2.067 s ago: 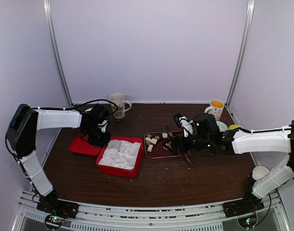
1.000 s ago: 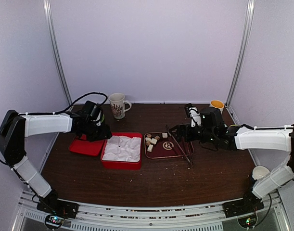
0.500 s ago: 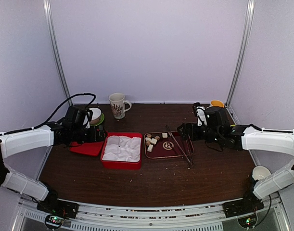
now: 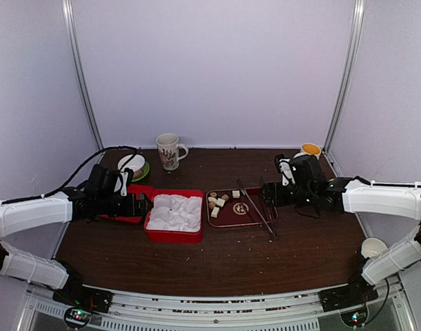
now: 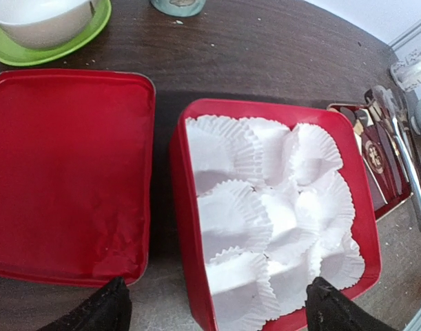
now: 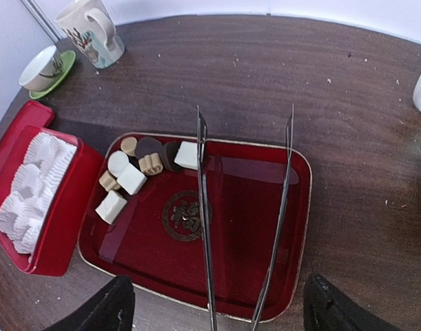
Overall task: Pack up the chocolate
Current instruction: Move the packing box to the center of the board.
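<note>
At the far left a cup on a green saucer (image 4: 132,166) stands behind the red lid (image 5: 65,172), which lies flat just beside the red box (image 4: 172,236). A printed mug (image 4: 168,150) stands behind them. White paper cases (image 5: 265,207) fill the box. Right of it, the red tray (image 6: 241,207) carries the chocolate (image 6: 145,165), bunched at its left end near the box. Metal tongs (image 6: 204,227) lie across the tray's middle, between the chocolate and the right gripper (image 4: 267,193). An orange-filled cup (image 4: 309,149) stands far right.

The left arm reaches in low; the left gripper (image 4: 141,205) hangs over the lid's edge, facing the box, fingers wide apart and holding nothing. The right arm stretches in low; its fingers are spread at the tray's right edge, gripping nothing.
</note>
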`<action>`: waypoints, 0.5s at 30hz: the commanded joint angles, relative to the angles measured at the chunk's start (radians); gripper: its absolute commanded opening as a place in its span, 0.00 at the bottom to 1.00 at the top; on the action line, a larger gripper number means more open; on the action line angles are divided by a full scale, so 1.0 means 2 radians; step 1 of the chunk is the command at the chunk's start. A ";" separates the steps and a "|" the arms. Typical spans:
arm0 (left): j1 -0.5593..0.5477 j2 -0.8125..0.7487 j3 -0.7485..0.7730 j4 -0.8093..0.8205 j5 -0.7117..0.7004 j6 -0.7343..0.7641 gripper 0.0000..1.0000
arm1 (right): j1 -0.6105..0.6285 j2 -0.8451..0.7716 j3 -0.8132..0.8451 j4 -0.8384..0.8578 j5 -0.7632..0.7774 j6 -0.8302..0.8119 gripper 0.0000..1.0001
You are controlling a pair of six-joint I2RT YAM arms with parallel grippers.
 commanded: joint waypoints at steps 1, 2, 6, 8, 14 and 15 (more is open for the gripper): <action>0.003 0.006 -0.027 0.051 0.058 0.011 0.90 | -0.003 0.037 0.026 -0.042 0.014 -0.002 0.83; 0.003 0.011 -0.029 0.053 0.061 0.009 0.89 | -0.003 0.043 0.028 -0.045 0.009 -0.001 0.83; 0.003 0.033 -0.039 0.085 0.090 -0.004 0.88 | -0.002 0.051 0.018 -0.042 -0.009 0.003 0.83; 0.003 0.048 -0.041 0.101 0.107 -0.010 0.86 | -0.001 0.050 0.011 -0.041 -0.013 0.005 0.83; 0.002 0.077 -0.044 0.129 0.142 -0.021 0.83 | 0.002 0.043 -0.006 -0.035 -0.020 0.009 0.83; 0.002 0.081 -0.044 0.132 0.147 -0.021 0.82 | 0.002 0.043 -0.008 -0.035 -0.020 0.009 0.83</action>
